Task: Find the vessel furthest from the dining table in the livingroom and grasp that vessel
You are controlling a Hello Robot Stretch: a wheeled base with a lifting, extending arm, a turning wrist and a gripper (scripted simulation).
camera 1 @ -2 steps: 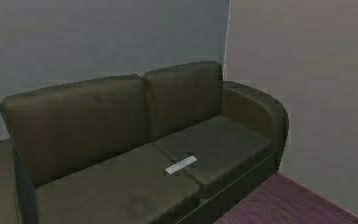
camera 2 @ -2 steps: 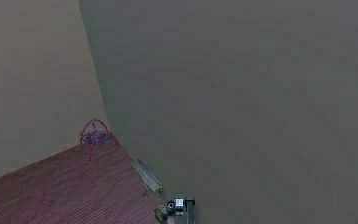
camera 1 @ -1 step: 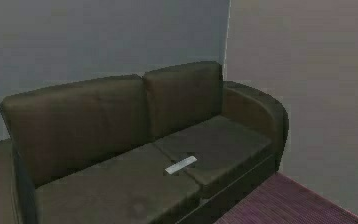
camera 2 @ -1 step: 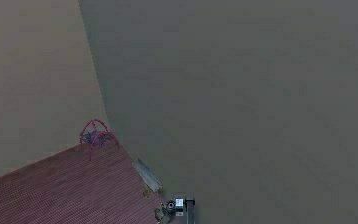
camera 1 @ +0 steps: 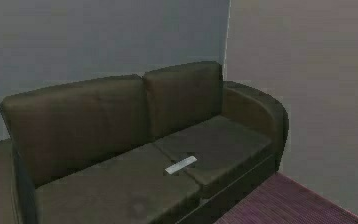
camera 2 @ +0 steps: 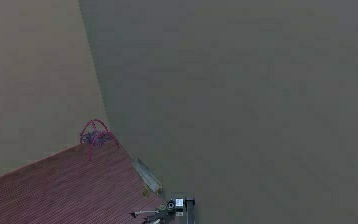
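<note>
Item: vessel. We est. rigid, light, prob. fragile.
Grip at rim/body, gently; hand (camera 2: 149, 211) state: we cannot tell.

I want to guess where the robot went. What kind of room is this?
Probably a living room: there is a big dark sofa, a small white remote-like thing lying on its seat, and a dark red rug beside it.

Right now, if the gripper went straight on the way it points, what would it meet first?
The gripper points toward the arm side view's left, across the red rug. That line looks free as far as the picture shows; the wire frame seems off it, though depth is unclear.
</note>
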